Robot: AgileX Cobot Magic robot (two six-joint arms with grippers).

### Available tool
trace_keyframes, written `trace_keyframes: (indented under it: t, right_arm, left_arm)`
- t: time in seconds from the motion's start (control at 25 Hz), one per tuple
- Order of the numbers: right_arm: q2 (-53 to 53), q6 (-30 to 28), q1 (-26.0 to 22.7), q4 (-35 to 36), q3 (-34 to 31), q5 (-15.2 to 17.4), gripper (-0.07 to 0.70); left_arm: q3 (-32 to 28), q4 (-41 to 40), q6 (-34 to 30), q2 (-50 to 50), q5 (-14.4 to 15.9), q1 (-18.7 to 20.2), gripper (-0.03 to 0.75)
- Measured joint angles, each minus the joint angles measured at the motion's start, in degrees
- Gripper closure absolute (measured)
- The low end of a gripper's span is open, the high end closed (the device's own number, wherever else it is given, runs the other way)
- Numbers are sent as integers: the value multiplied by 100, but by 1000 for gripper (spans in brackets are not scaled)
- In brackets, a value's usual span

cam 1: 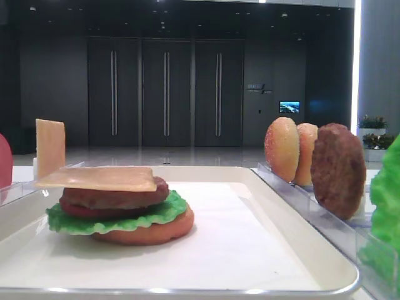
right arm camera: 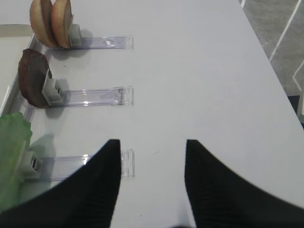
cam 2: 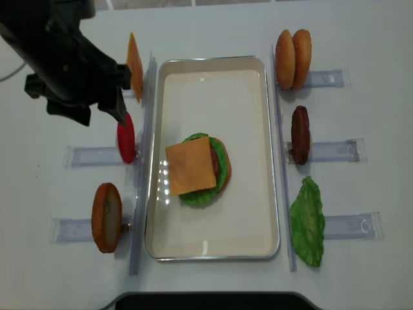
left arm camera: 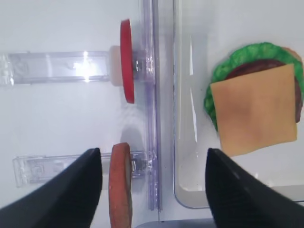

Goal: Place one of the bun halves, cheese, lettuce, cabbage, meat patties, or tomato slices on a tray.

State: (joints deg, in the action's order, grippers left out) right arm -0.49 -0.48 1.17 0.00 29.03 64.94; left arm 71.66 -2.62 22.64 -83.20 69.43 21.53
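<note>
Five layers were stacked on the tray (cam 2: 268,155): bun, lettuce, tomato slice, patty, and the cheese (cam 2: 190,170) laid flat on top. The left gripper (left arm camera: 153,164) was spread wide and held nothing; the right gripper (right arm camera: 152,154) was likewise parted and empty. The placement was judged done.

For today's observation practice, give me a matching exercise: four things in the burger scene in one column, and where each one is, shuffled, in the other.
Things:
1. cheese
2. lettuce
3. tomato slice
4. left hand

Places or states:
A. upright in a rack left of the tray
B. open, holding nothing
C. top of the stack
D. under the patty, above the bottom bun

Pairs: 1-C, 2-D, 3-A, 4-B
</note>
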Motion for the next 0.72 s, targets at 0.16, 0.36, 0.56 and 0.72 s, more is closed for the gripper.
trace_keyframes:
  t: [0.16, 0.36, 0.56, 0.72]
  right_arm:
    - [0, 0, 0, 0, 0, 0, 325]
    - [0, 0, 0, 0, 0, 0, 325]
    - [0, 0, 0, 0, 0, 0, 325]
    - [0, 0, 0, 0, 0, 0, 325]
  left_arm:
    - [369, -55, 11, 4, 40, 0, 207]
    - [382, -198, -67, 4, 64, -286, 210]
    - [382, -335, -496, -10, 68, -1296, 218]
    - [382, -544, -861, -53, 68, -2026, 221]
